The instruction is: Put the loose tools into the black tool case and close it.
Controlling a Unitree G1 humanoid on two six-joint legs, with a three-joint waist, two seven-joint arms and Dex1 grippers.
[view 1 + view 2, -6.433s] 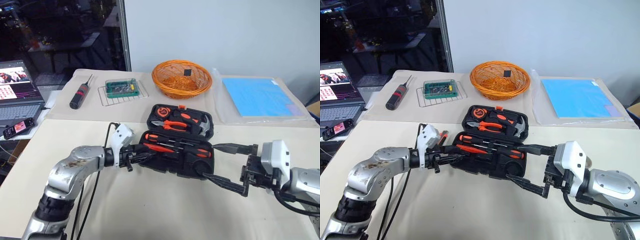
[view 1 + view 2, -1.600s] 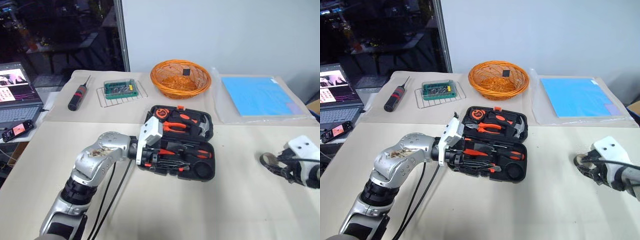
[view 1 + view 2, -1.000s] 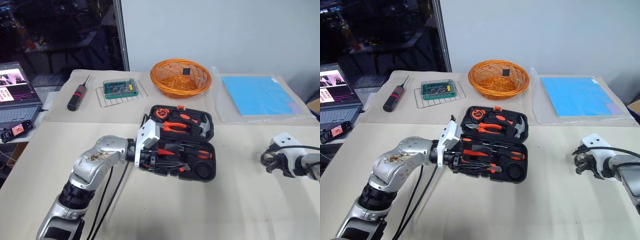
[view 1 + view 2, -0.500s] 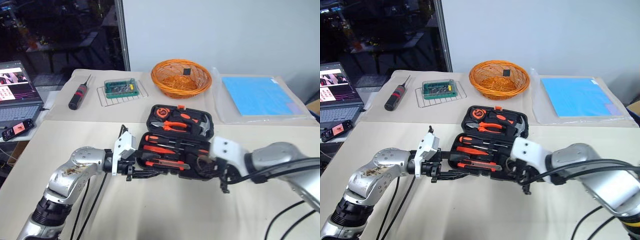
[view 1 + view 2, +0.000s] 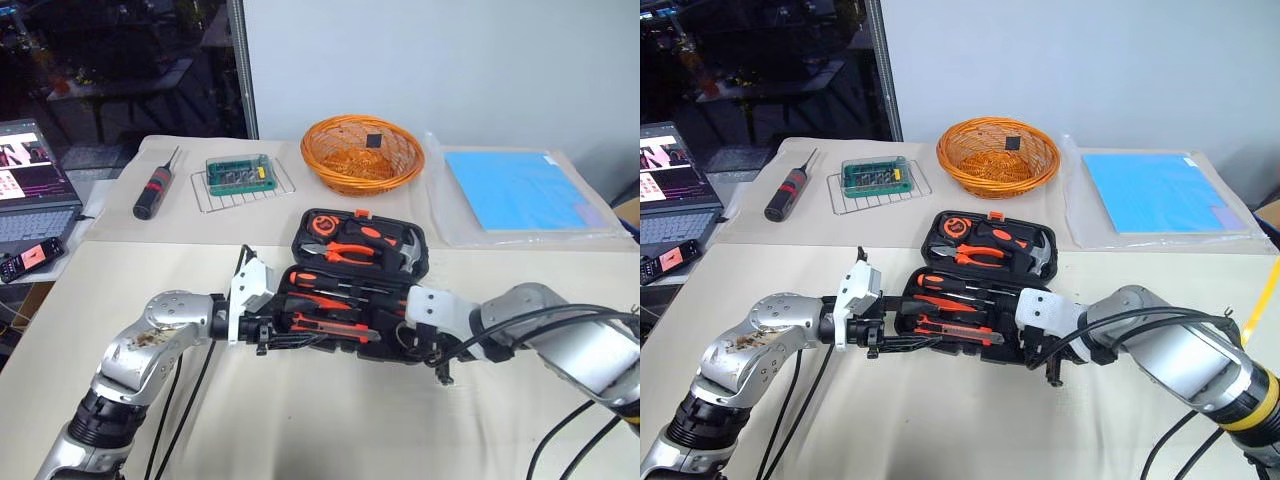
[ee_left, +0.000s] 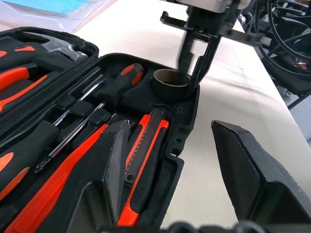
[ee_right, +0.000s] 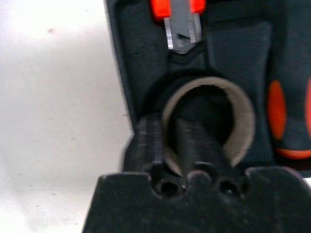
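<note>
The right gripper (image 6: 197, 60) has brought the tape roll (image 6: 171, 77) into the black tool case (image 5: 345, 345) — jaws apart astride its wall, letting go. The left gripper (image 6: 170, 165) waits open. Only closing seems left.

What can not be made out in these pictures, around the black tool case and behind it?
- Head views: the greyish tape roll is hidden behind the right gripper and its white wrist.
- Left wrist view: the black plastic tool case is cut off by the picture's edge, so most of its lid half is missing.
- Head views: the small black object in the orange wire basket is too small to identify.
</note>
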